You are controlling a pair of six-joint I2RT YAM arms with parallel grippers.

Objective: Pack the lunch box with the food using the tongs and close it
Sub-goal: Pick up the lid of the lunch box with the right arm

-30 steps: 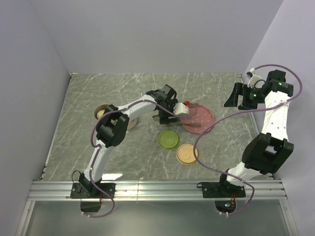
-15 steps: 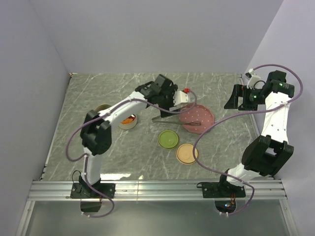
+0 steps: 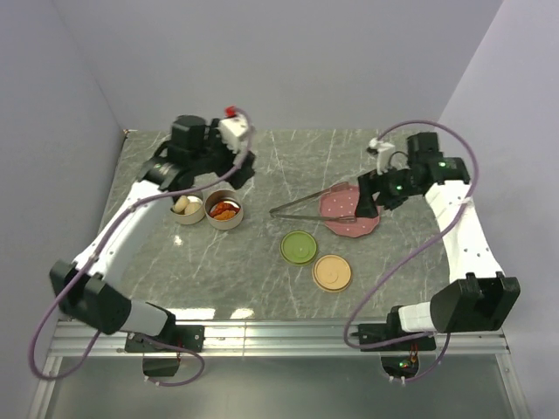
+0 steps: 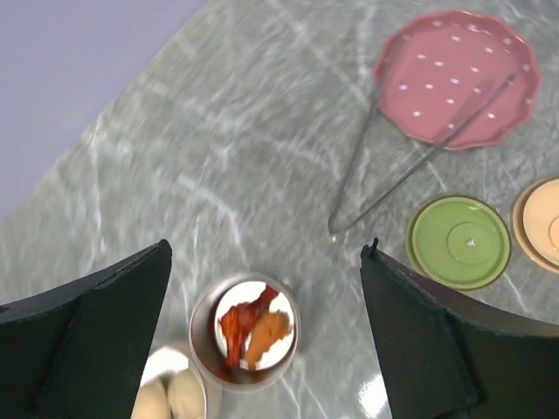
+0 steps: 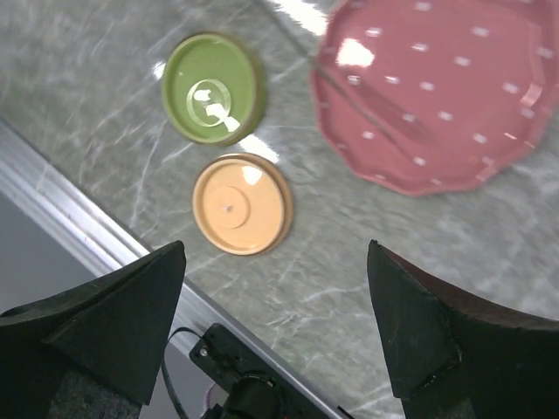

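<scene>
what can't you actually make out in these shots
- Tongs: in the top view the tips on the pink plate run up to or under the right gripper; in the right wrist view they are blurred.
- Pale balls: left wrist view, cut off by the bottom edge.
- Peach lid: left wrist view, cut off by the right edge.
- Red-orange chunks: top view, too small to count.
</scene>
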